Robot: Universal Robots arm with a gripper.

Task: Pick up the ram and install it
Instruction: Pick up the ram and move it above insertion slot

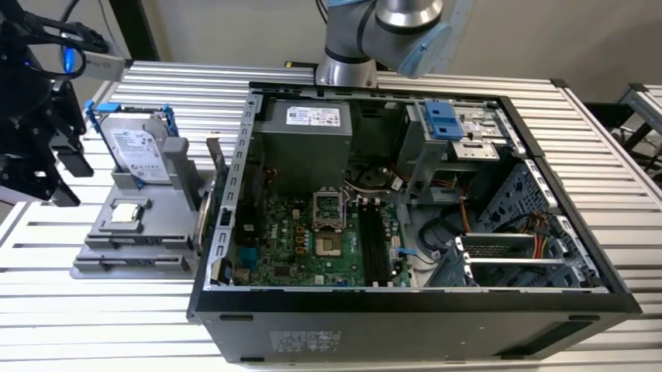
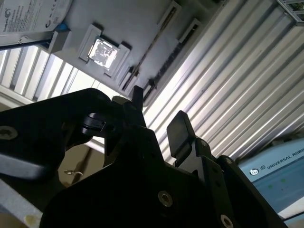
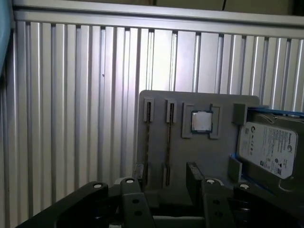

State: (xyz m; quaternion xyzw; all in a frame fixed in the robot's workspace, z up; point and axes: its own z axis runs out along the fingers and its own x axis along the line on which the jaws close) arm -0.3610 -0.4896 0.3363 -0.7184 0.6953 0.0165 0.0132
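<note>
The ram is a thin stick standing on edge in a slot of the grey holder; a second like stick stands beside it. The second wrist view shows the ram edge-on. In the exterior view the ram sits at the holder's side nearest the camera. My gripper hangs open above the table, short of the holder and touching nothing. Its black fingers have nothing between them. In the exterior view the gripper is at the far left.
The holder also carries a square silver processor chip and a silver hard drive in a blue frame. Inside the case lie the green motherboard and its black memory slots. The arm's base stands behind the case.
</note>
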